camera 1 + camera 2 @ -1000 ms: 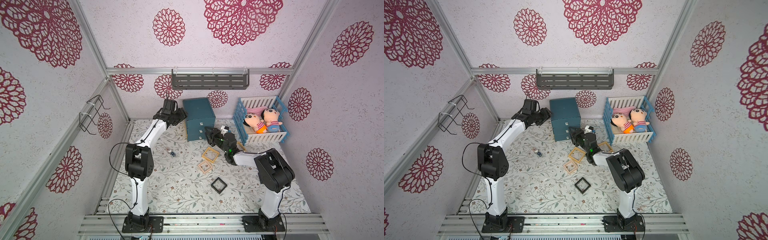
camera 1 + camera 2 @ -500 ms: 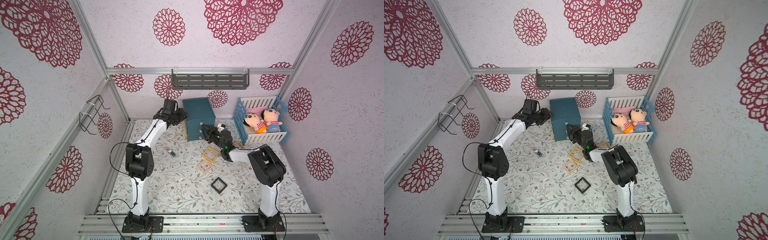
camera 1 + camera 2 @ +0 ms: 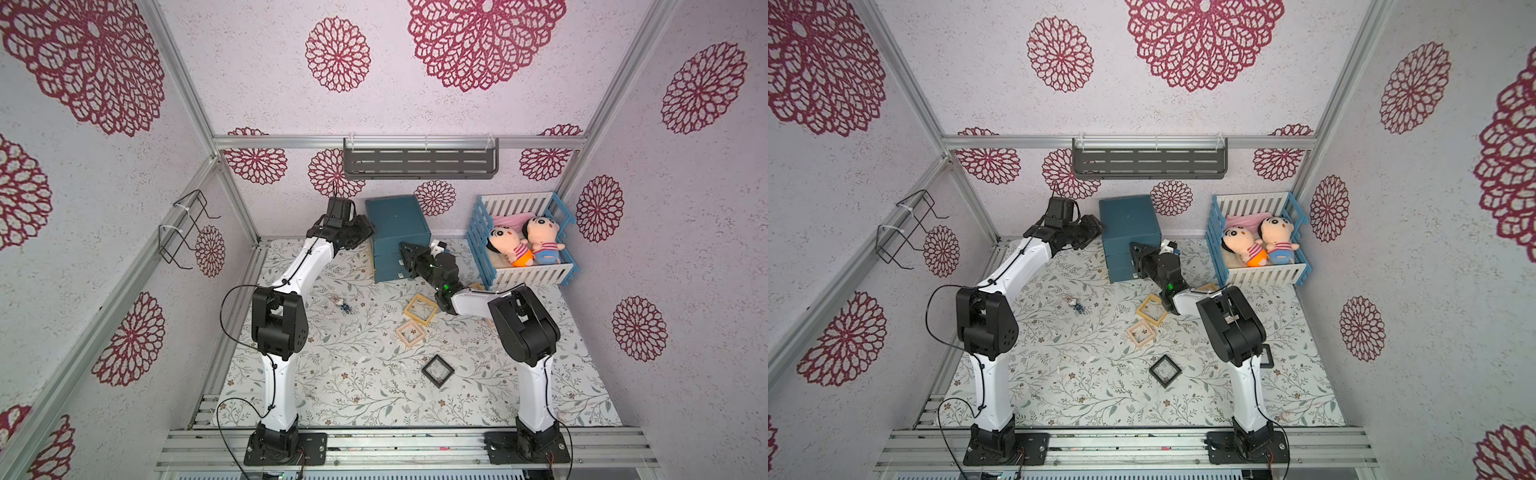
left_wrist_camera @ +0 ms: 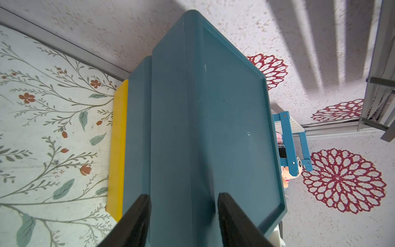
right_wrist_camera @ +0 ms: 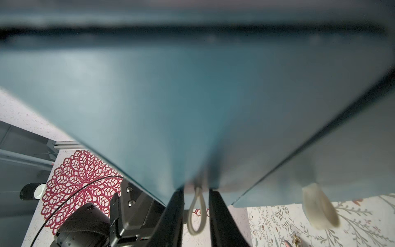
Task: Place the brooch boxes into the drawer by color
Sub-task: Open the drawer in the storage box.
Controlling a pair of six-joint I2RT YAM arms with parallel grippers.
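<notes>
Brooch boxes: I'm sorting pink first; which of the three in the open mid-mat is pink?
The middle one, the pink box: the yellow box lies beyond it toward the drawer, the black box nearer the robot's bases.

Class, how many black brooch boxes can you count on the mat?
2. One black box lies clear on the mat, front centre; a second black box peeks from behind the right arm's elbow, mostly hidden.

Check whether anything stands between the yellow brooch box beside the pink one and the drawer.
Yes. The right pincer sits at the drawer front, between it and the yellow brooch box; all drawers look shut.
</notes>
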